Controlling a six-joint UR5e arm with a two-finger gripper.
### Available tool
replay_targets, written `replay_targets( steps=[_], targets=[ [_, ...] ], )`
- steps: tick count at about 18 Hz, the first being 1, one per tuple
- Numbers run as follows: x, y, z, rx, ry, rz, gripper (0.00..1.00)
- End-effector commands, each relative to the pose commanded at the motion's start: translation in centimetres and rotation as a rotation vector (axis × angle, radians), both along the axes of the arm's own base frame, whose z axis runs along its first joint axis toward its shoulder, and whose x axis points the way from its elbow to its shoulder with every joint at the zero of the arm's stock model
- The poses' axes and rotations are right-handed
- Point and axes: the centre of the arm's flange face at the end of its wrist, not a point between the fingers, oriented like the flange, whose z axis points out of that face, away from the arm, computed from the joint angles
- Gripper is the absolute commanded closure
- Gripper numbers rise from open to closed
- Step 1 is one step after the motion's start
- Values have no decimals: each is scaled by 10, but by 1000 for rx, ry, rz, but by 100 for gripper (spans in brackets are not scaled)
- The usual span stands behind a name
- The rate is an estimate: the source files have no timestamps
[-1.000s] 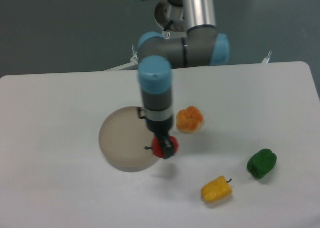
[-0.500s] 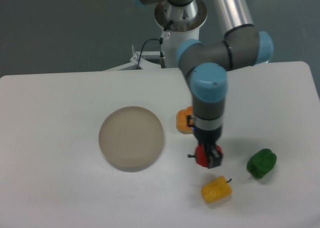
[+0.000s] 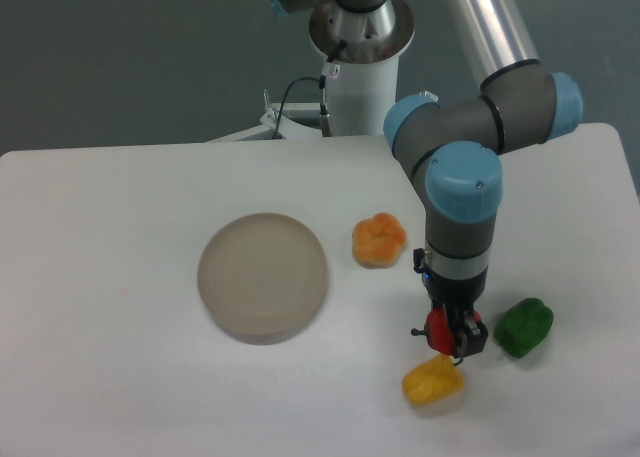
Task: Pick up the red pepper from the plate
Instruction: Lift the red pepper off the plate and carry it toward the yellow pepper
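My gripper [image 3: 452, 333] is shut on the red pepper [image 3: 441, 330] and holds it at the right of the table, just above the yellow pepper [image 3: 432, 382] and left of the green pepper [image 3: 523, 327]. The pepper's dark stem points left. The beige plate [image 3: 262, 276] lies bare at the table's middle, well to the left of the gripper. The gripper's body hides part of the red pepper.
An orange pepper [image 3: 379, 239] sits just right of the plate. The arm's base [image 3: 358, 57] stands at the table's back edge. The arm's elbow [image 3: 490, 107] hangs over the back right of the table.
The gripper has carried the red pepper from the plate's right edge rightward and toward the front, to a spot between the yellow and green peppers. The plate now lies bare.
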Motion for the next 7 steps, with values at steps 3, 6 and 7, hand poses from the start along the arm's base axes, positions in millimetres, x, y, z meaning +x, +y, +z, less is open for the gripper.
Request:
replay_targets(
  steps=[3, 6, 7],
  targets=[
    [-3, 1, 1, 12, -4, 8, 35],
    [-5, 0, 0, 16, -9, 8, 35],
    [-5, -1, 1, 17, -8, 9, 35]
  ],
)
